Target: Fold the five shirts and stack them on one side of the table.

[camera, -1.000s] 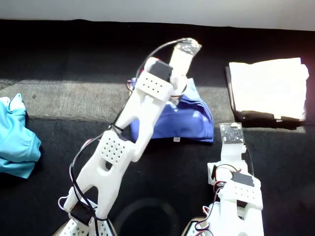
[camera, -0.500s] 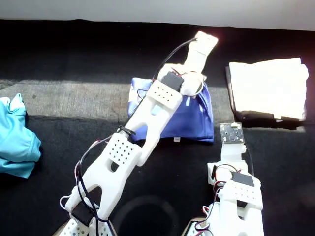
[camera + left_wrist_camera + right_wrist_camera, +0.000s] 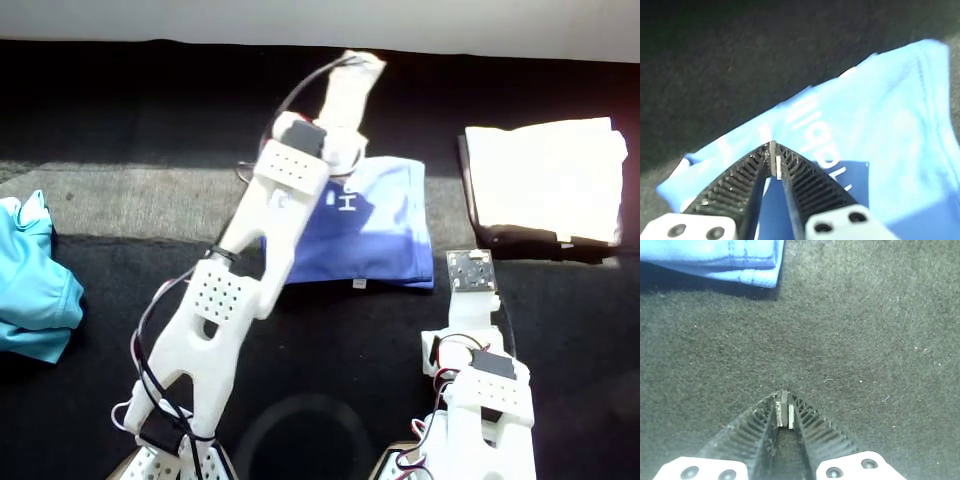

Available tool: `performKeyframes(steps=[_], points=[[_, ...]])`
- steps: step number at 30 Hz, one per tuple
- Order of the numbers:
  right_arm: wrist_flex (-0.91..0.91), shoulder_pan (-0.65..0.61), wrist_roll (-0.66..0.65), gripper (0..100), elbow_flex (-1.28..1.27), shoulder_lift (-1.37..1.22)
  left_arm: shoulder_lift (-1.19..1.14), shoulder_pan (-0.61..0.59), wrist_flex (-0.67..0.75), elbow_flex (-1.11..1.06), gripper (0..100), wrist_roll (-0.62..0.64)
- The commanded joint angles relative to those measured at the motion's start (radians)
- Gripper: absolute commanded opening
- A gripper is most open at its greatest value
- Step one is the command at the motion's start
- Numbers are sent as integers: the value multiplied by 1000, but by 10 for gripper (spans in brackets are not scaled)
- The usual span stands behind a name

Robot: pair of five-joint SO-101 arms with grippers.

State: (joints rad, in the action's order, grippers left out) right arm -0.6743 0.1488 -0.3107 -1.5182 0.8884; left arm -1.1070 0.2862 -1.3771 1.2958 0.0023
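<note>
A folded blue cotton shirt with white lettering (image 3: 380, 235) lies flat in the middle of the table, on the black felt-like table cover (image 3: 120, 100). The left arm (image 3: 228, 300) stretches from the near edge diagonally across the blue shirt's left part, and its end stands above the shirt's far edge. In the left wrist view the left gripper (image 3: 774, 156) has its two black ribbed fingers (image 3: 737, 182) pressed together with the tips meeting. It hangs over the blue shirt, just by the white lettering, and whether the tips touch the cloth cannot be told

The right arm (image 3: 490, 400) sits drawn back at the near right edge, its end pointing toward the near right corner of the blue shirt. The right gripper (image 3: 784, 409) is likewise closed, fingertips together, over bare table cover. In the right wrist view the hemmed corner of the blue shirt shows beyond it, apart from the tips

On the right side of the table a folded white shirt (image 3: 545, 175) lies on top of a folded black garment (image 3: 520, 243), whose edge shows along the stack's near and left sides. This stack is near the blue shirt without touching it. At the table's left edge a crumpled turquoise shirt (image 3: 30, 280) lies unfolded, well apart from the blue shirt. A paler grey band (image 3: 130, 200) runs across the table cover between the two
</note>
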Motion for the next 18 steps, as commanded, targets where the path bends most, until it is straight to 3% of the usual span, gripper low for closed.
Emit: performKeyframes(steps=[1,13,18], points=[[25,12,0,7,-7,-2,73,-64,-110,4,9,3],[25,12,0,7,-7,-2,-81,-262,-55,15,9,3],[25,12,0,7,-7,-1,-81,-277,-84,15,9,3]])
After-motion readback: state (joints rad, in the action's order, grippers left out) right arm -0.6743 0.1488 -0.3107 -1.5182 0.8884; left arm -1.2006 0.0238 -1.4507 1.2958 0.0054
